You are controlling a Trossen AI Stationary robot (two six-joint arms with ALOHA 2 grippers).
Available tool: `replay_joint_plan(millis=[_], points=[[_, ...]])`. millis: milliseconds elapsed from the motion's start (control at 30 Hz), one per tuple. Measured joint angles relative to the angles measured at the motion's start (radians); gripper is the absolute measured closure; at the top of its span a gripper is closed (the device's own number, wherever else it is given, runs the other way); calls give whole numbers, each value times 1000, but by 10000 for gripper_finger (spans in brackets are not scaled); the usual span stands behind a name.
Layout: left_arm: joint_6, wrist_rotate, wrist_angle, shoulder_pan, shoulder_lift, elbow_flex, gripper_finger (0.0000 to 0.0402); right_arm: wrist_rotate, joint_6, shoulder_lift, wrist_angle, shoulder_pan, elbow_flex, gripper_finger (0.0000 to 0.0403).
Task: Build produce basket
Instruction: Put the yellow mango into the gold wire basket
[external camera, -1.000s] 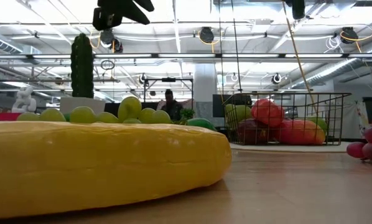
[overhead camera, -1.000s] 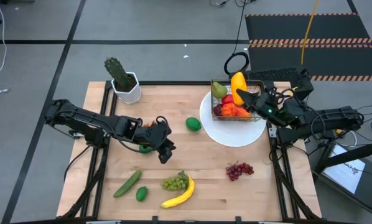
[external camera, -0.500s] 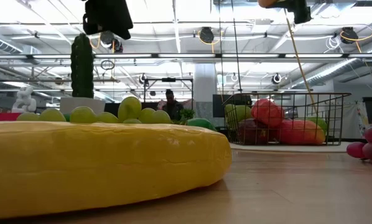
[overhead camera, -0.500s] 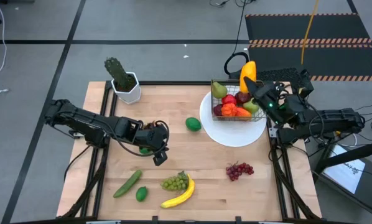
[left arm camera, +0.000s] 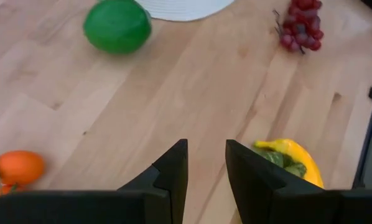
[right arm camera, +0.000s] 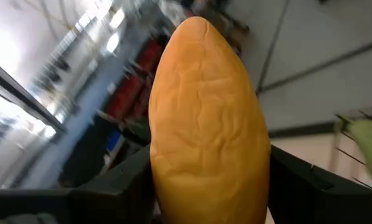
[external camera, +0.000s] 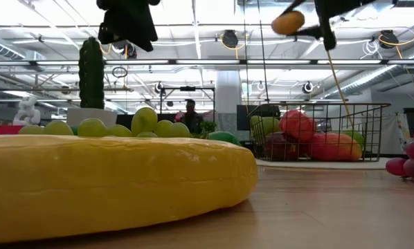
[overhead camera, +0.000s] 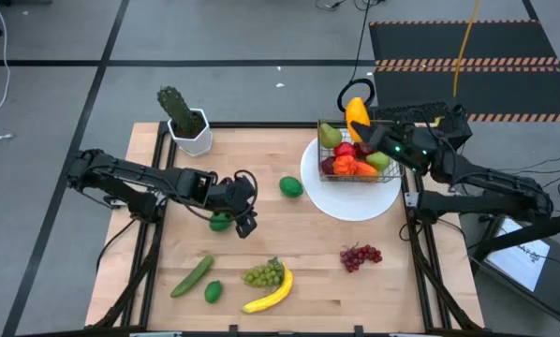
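The wire basket (overhead camera: 329,142) stands on a white plate (overhead camera: 355,201) at the far right and holds a pear, red apples and other fruit. My right gripper (overhead camera: 374,136) is shut on a yellow-orange mango (overhead camera: 357,114) above the basket's far rim; the mango also shows in the low view (external camera: 289,23). My left gripper (overhead camera: 245,222) hangs empty over mid-table, its fingers a narrow gap apart (left arm camera: 207,165), next to a lime (overhead camera: 220,222). Another lime (overhead camera: 290,186), purple grapes (overhead camera: 360,255), green grapes (overhead camera: 264,274), a banana (overhead camera: 271,292) and a cucumber (overhead camera: 192,276) lie on the table. My right gripper pinches the mango between its two fingers (right arm camera: 120,186), one on each side of its thick lower half (right arm camera: 204,186). The mango's free end (right arm camera: 195,31) sticks out beyond the fingers. The mango is lifted clear, above the basket.
A cactus in a white pot (overhead camera: 188,126) stands at the far left. A small lime (overhead camera: 213,291) lies by the cucumber, and an orange (left arm camera: 15,168) lies near my left arm. Bare wood lies between the plate and the grapes.
My right gripper has carried the mango from over the basket's middle toward the table's far edge and has turned, so the mango now slants over the far rim. My left gripper has shifted slightly over mid-table.
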Motion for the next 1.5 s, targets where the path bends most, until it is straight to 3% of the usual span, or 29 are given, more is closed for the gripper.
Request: replay_joint_plan(millis=[433,767,967,1333,1500], points=[[-25,0,5,102,0,0,293,-554,-173,69,-152,-414,0,172],[-30,-2,5,143,0,0,293,-792,-443,228,-268,-611,0,172],[-70,-2,5,142,0,0,293,-769,-542,273,-440,-669,0,172],[-131,-26,6,143,1,0,293,-445,-581,208,-698,-683,1,172],[-124,-26,8,155,1,0,293,-372,-595,208,-747,-690,1,172]])
